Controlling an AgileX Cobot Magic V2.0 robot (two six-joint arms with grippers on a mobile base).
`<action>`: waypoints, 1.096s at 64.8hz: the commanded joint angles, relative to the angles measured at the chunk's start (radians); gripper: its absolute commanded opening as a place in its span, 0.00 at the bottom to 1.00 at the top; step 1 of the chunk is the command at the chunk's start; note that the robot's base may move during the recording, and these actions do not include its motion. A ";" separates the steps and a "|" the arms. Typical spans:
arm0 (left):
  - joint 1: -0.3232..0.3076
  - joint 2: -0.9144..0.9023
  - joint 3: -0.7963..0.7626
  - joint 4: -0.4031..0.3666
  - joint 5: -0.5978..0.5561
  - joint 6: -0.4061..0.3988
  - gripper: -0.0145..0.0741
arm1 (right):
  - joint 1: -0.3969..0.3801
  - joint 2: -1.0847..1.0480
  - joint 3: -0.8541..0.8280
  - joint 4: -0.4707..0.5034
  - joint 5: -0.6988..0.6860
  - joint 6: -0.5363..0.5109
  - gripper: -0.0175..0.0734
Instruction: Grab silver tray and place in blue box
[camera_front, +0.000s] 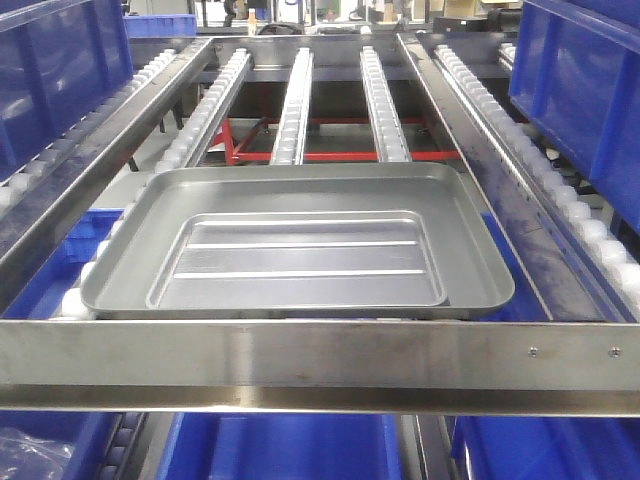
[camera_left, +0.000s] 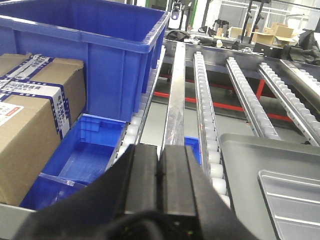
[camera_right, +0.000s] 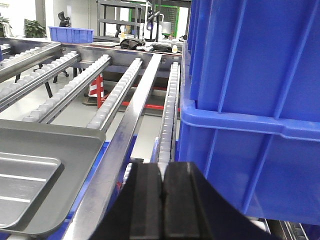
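Resting open side up on the roller lanes (camera_front: 295, 100) of the rack, the silver tray (camera_front: 300, 250) lies at the near end, just behind the steel front bar (camera_front: 300, 350). Only the front-facing view shows it whole: its long axis runs left to right across the lanes, parallel to the bar, and the two ridges in its recessed panel run the same way.

The left wrist view catches just the tray's left part at lower right. It adds the left gripper (camera_left: 159, 150), jaws closed pad against pad on nothing, the left blue box (camera_left: 100, 55) beside the rack, a cardboard box (camera_left: 30, 110) and a lower blue bin (camera_left: 80, 155).

The right wrist view shows the tray's right corner at lower left, the right gripper (camera_right: 162, 172) with jaws likewise pressed together and empty, and the right blue box (camera_right: 250, 100) looming close at right.
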 joint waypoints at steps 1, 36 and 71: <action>0.001 -0.014 -0.001 -0.008 -0.086 0.001 0.06 | -0.004 -0.021 0.003 0.001 -0.089 -0.011 0.25; -0.004 0.042 -0.249 -0.057 0.115 -0.053 0.05 | -0.001 0.065 -0.286 0.001 0.258 -0.011 0.25; -0.004 0.742 -0.639 -0.412 0.757 0.322 0.06 | -0.001 0.730 -0.604 0.075 0.792 -0.010 0.25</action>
